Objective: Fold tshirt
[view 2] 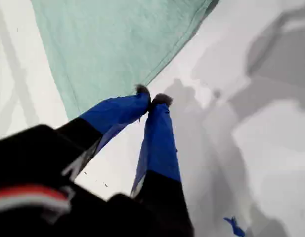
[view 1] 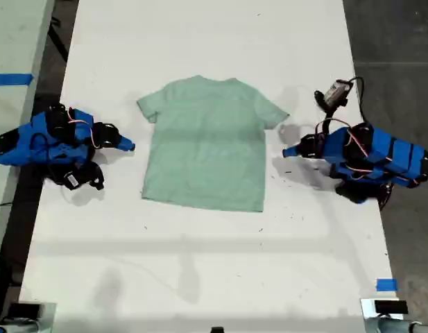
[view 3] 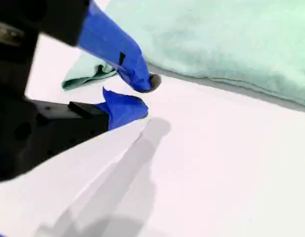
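Tshirt: the tshirt lay spread flat near the middle of the white counter, both short sleeves out and the hem toward the exterior view's bottom. We could not tell whether it lay face up or face down.

First pincer: our first pincer had its blue tips pressed together with nothing between them. It sat just short of the tshirt, over bare counter and close to one cloth edge. Its own dark body blocked the near part of that view.

Second pincer: our second pincer showed a narrow gap between its tips, and no cloth was in it. It was just beside the tshirt, near a rumpled sleeve, though the blur kept us from saying whether a tip touched the counter.

Arms: one blue arm lay beside the tshirt on the exterior view's left, and another blue arm on the exterior view's right. Each pointed its tip at the cloth and stood just clear of it. The wrist views did not let us match either arm to first or second.

Cut off: each wrist view held only part of the tshirt, the rest running out of frame.

Other: a scrap of blue tape sat well apart from the tshirt, by the counter edge.
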You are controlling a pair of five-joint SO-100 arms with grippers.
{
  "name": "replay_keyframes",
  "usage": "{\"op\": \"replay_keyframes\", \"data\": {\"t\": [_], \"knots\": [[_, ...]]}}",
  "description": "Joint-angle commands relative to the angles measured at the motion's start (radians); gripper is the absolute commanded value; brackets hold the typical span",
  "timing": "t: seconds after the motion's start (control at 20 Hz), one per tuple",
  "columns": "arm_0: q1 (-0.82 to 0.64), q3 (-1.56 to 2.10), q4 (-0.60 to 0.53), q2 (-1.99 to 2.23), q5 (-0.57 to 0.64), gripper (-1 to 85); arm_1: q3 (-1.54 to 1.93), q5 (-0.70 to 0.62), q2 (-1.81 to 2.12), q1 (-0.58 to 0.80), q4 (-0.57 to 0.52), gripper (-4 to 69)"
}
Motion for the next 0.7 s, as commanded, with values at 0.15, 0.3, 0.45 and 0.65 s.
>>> {"op": "replay_keyframes", "data": {"t": [0.15, 0.3, 0.45, 0.65], "knots": [[0.097, -0.009, -0.132, -0.002, -0.247, 0.1, -0.029, 0.680, 0.006, -0.104, -0.035, 0.6], [0.097, -0.009, -0.138, -0.002, -0.249, 0.1, -0.028, 0.680, 0.006, -0.112, -0.034, 0.6], [0.089, -0.014, -0.135, -0.002, -0.262, 0.1, -0.040, 0.680, 0.006, -0.123, -0.023, 0.5], [0.061, -0.051, -0.083, -0.005, -0.296, 0.0, -0.091, 0.655, 0.005, -0.127, 0.011, 0.4]]}}
